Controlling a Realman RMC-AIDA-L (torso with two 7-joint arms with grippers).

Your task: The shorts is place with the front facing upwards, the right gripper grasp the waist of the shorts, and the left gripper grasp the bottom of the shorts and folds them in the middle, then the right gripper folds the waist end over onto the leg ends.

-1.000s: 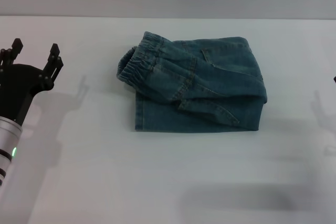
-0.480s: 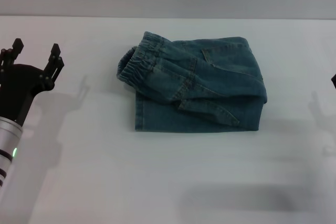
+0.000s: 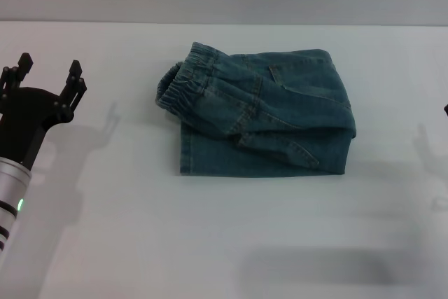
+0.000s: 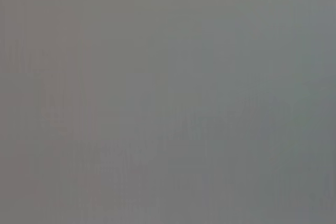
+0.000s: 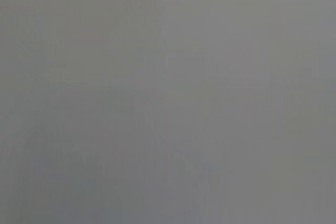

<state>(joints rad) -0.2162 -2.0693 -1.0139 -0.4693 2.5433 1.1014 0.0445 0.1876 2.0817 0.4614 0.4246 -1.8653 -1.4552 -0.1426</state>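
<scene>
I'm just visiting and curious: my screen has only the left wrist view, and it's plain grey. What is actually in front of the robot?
Observer: The head view shows denim shorts lying folded into a compact bundle on a white table.
Operator: Is the robot holding them?
Observer: No. The left gripper is open, off to the robot's left, apart from the shorts.
Operator: And the other one?
Observer: Of the right gripper only a dark sliver shows at the right edge, clear of the cloth.
</scene>
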